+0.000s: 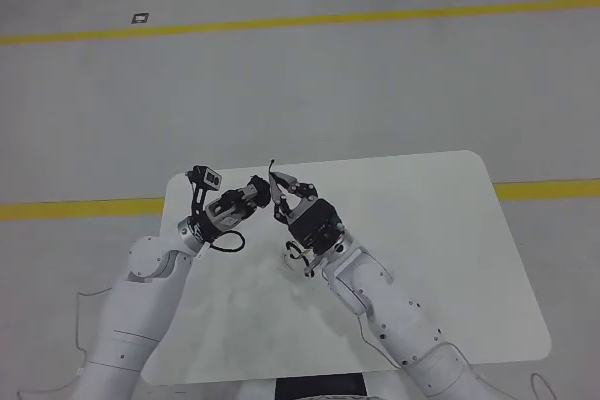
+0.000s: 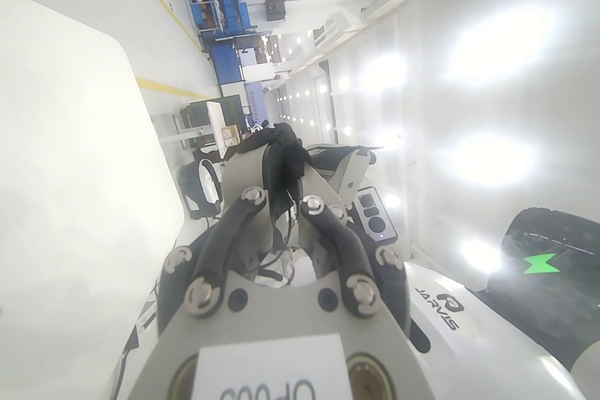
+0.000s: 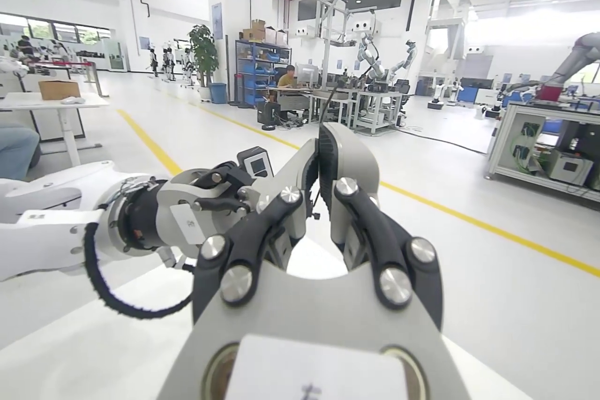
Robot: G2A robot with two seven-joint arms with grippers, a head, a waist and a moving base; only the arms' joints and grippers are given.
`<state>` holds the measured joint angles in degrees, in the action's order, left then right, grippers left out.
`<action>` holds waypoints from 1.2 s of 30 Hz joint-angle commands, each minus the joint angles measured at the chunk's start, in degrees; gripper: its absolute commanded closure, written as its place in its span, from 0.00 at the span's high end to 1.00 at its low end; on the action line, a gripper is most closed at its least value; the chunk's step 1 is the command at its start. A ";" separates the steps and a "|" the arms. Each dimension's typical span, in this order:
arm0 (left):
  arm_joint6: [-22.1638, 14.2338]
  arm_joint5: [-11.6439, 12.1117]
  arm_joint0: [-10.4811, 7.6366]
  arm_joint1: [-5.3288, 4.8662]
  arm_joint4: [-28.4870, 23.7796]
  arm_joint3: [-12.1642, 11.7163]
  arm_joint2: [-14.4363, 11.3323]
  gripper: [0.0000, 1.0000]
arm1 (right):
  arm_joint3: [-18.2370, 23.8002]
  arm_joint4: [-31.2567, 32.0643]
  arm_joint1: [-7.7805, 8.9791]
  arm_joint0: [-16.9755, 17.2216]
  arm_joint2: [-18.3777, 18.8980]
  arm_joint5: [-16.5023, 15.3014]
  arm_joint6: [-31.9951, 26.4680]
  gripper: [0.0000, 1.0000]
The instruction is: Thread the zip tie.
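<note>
Right tool (image 3: 321, 148): grey, two-fingered, with black linkage bars. Its fingers (image 3: 351, 153) are pressed together on a thin black plastic zip tie (image 3: 329, 99), pads meeting with no gap.
Left tool (image 2: 276, 144): same grey build, tips just beside those of the right one (image 1: 280, 190). Its fingers (image 2: 243, 172) are closed together with something black bunched at their tips. From where I stand I cannot tell whether that is part of the tie.
Zip tie: clamped in the right tool, a short free end poking up and out past the fingertips. From above, that end (image 1: 272, 168) rises between the two tools.
Table (image 1: 430, 220): white, with rounded corners. Both tools are held above it, close to the far edge and toward the far left corner.
Floor: pale grey, with a yellow line (image 1: 280, 20) running well beyond the table's far edge.
</note>
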<state>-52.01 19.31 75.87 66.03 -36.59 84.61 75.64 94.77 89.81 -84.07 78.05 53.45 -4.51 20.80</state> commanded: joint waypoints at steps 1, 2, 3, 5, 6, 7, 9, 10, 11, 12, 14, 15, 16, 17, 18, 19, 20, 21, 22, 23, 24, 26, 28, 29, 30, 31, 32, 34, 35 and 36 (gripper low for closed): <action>0.00 0.00 0.00 0.00 0.00 0.00 0.00 0.00 | -0.05 0.15 0.03 -0.01 -0.06 0.31 -0.11 0.00; 0.00 0.00 0.00 0.00 0.00 0.00 0.00 0.00 | -0.07 0.15 0.06 -0.03 -0.11 0.39 -0.13 0.00; 0.00 0.00 0.00 0.00 0.00 0.00 0.00 0.00 | -0.15 0.15 0.10 -0.06 -0.15 0.48 -0.20 0.00; 0.00 0.00 0.00 0.00 0.00 0.00 0.00 0.00 | -0.29 0.15 0.21 -0.25 -0.23 0.59 -0.39 0.00; 0.00 0.00 0.00 0.00 0.00 0.00 0.00 0.00 | -0.32 0.15 0.27 -0.29 -0.31 0.69 -0.43 0.00; 0.00 0.00 0.00 0.00 0.00 0.00 0.00 0.00 | -0.39 0.15 0.32 -0.32 -0.35 0.75 -0.52 0.00; 0.00 0.00 0.00 0.00 0.00 0.00 0.00 0.00 | -0.53 0.15 0.43 -0.43 -0.45 0.86 -0.70 0.00; 0.00 0.00 0.00 0.00 0.00 0.00 0.00 0.00 | -0.60 0.15 0.49 -0.48 -0.52 0.92 -0.78 0.00; 0.00 0.00 0.00 0.00 0.00 0.00 0.00 0.00 | -0.64 0.15 0.54 -0.54 -0.58 0.95 -0.86 0.00; 0.00 0.00 0.00 0.00 0.00 0.00 0.00 0.00 | -0.65 0.15 0.58 -0.59 -0.65 1.00 -0.91 0.00; 0.00 0.00 0.00 0.00 0.00 0.00 0.00 0.00 | -0.67 0.15 0.70 -0.69 -0.80 1.09 -1.02 0.00; 0.00 0.00 0.00 0.00 0.00 0.00 0.00 0.00 | -0.70 0.15 0.75 -0.75 -0.87 1.10 -1.11 0.00; 0.00 0.00 0.00 0.00 0.00 0.00 0.00 0.00 | -0.71 0.15 0.82 -0.83 -0.94 1.10 -1.18 0.00; 0.00 0.00 0.00 0.00 0.00 0.00 0.00 0.00 | -0.70 0.15 0.90 -0.89 -1.02 1.16 -1.22 0.00; 0.00 0.00 0.00 0.00 0.00 0.00 0.00 0.00 | -0.69 0.15 0.95 -0.91 -1.07 1.20 -1.25 0.00; 0.00 0.00 0.00 0.00 0.00 0.00 0.00 0.00 | -0.70 0.15 1.01 -0.93 -1.13 1.21 -1.28 0.00; 0.00 0.00 0.00 0.00 0.00 0.00 0.00 0.00 | -0.69 0.15 1.07 -0.96 -1.18 1.22 -1.32 0.00; 0.00 0.00 0.00 0.00 0.00 0.00 0.00 0.00 | -0.69 0.15 1.14 -0.97 -1.24 1.21 -1.38 0.00; 0.00 0.00 0.00 0.00 0.00 0.00 0.00 0.00 | -0.68 0.15 1.20 -0.98 -1.27 1.15 -1.48 0.00; 0.00 0.00 0.00 0.00 0.00 0.00 0.00 0.00 | -0.69 0.15 1.26 -0.97 -1.29 1.10 -1.58 0.00; 0.00 0.00 0.00 0.00 0.00 0.00 0.00 0.00 | -0.69 0.15 1.33 -0.95 -1.29 1.08 -1.70 0.00; 0.00 0.00 0.00 0.00 0.00 0.00 0.00 0.00 | -0.75 0.15 1.45 -0.98 -1.31 1.08 -2.01 0.00; 0.00 0.00 0.00 0.00 0.00 0.00 0.00 0.00 | -0.80 0.15 1.60 -1.08 -1.38 1.13 -2.27 0.00; 0.00 0.00 0.00 0.00 0.00 0.00 0.00 0.00 | -0.85 0.15 1.66 -1.11 -1.38 1.24 -2.38 0.00; 0.00 0.00 0.00 0.00 0.00 0.00 0.00 0.00 | -0.88 0.15 1.72 -1.16 -1.41 1.30 -2.45 0.00; 0.00 0.00 0.00 0.00 0.00 0.00 0.00 0.00 | -0.89 0.15 1.78 -1.18 -1.44 1.43 -2.49 0.00; 0.00 0.00 0.00 0.00 0.00 0.00 0.00 0.00 | -0.89 0.15 1.82 -1.19 -1.41 1.66 -2.52 0.00; 0.00 0.00 0.00 0.00 0.00 0.00 0.00 0.00 | -0.89 0.15 1.90 -1.26 -1.39 1.94 -2.52 0.00; 0.00 0.00 0.00 0.00 0.00 0.00 0.00 0.00 | -0.87 0.15 1.93 -1.30 -1.33 2.11 -2.46 0.00; 0.00 0.00 0.00 0.00 0.00 0.00 0.00 0.00 | -0.85 0.15 1.95 -1.33 -1.28 2.24 -2.38 0.00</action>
<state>-52.01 19.31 75.87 66.03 -36.59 84.61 75.64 93.89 89.95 -82.14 76.75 52.11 -2.40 18.32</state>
